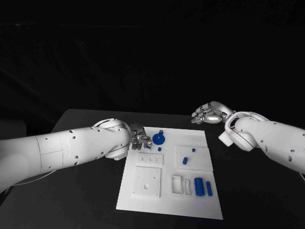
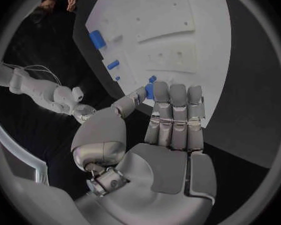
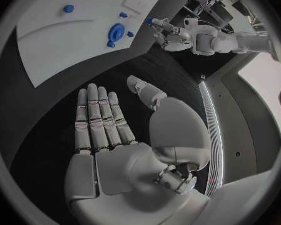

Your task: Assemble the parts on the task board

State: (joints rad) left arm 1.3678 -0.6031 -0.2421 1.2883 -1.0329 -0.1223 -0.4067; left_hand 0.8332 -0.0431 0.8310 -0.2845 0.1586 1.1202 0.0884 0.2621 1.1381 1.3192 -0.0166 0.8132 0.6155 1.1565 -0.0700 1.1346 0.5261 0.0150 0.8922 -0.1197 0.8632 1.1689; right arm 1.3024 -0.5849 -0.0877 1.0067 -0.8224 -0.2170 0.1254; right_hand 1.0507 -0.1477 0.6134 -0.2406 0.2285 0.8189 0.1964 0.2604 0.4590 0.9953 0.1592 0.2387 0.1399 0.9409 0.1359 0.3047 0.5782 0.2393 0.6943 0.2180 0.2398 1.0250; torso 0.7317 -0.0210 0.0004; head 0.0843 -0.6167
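Black table all round, white task board sitting in the middle of it, and the bit that matters is a small blue part pinched in the left hand right over the board's far left edge. In the left wrist view the part sits between the thumb and the tips of the straight fingers, touching both, so that hand is holding it. Just beside it on the board, toward the robot's right, lies a round blue disc, and nearer the robot there's a blue peg and two blue blocks lying beside empty slots. So I'd guess wherever the part goes is a short reach for the left arm, which lies low across the table. Right hand is well apart, off the board's far right corner, fingers straight and spread a little, palm bare, holding nothing
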